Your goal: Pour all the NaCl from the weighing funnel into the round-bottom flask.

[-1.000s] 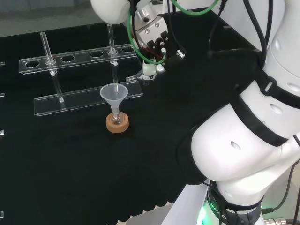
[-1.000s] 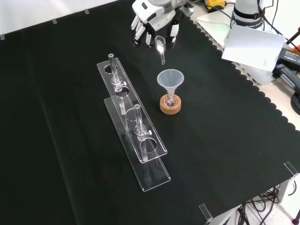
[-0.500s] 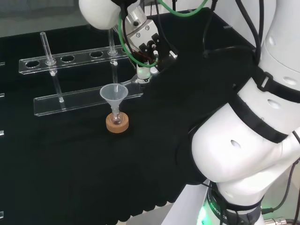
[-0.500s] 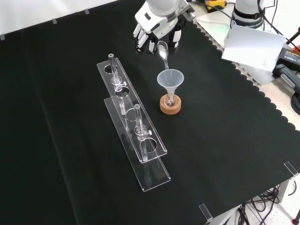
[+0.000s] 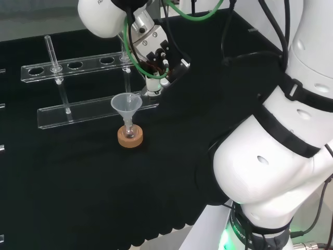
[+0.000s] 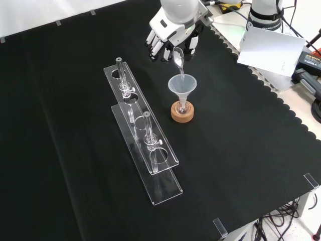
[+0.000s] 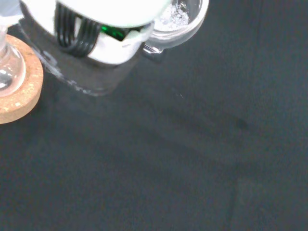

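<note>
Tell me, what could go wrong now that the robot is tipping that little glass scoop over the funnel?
1. The weighing funnel's spout reaches just over the plastic funnel's rim, so grains might spill onto the black cloth.
2. White salt still lies in its bowl; some could stay stuck there.
3. The round-bottom flask merely rests on a cork ring; if the hand nudges the funnel, everything may tip.

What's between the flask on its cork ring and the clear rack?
Only bare black cloth separates the flask on its cork ring from the rack, as the front view shows.
</note>
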Controlling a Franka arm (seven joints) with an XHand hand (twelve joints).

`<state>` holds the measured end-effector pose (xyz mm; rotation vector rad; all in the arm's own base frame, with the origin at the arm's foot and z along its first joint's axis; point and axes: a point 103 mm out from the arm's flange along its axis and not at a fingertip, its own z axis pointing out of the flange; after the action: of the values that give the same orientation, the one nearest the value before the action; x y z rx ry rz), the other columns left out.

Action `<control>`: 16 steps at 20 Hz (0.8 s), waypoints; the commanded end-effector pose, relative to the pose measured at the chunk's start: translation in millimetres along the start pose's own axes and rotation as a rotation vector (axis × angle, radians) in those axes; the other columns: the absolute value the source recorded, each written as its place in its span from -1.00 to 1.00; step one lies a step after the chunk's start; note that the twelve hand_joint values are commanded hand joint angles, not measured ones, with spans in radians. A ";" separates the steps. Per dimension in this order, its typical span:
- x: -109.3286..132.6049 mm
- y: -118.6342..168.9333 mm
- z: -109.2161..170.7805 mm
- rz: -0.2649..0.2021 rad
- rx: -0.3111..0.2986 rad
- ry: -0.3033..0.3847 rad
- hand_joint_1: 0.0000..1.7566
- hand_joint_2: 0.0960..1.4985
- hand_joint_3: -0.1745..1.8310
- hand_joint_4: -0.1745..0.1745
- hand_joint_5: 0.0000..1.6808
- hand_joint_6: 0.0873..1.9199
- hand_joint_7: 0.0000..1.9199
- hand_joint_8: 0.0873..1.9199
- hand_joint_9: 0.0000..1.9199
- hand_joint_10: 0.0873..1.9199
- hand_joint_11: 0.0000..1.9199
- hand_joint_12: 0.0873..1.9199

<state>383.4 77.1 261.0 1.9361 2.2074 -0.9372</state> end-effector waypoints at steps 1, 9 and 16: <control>4.1 -0.6 -3.4 -0.001 0.008 -0.023 0.28 -0.20 -0.18 1.00 0.53 -0.39 -0.39 -0.40 -0.04 -0.66 -0.25 0.13; 7.0 -1.7 -9.6 0.009 0.011 -0.080 0.28 -0.20 -0.18 1.00 0.53 -0.39 -0.39 -0.40 -0.04 -0.67 -0.25 0.13; 10.1 -1.1 -15.1 0.011 0.006 -0.138 0.28 -0.20 -0.18 1.00 0.53 -0.39 -0.40 -0.40 -0.04 -0.67 -0.22 0.13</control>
<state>384.9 90.0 268.4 1.8497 2.1346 -1.0254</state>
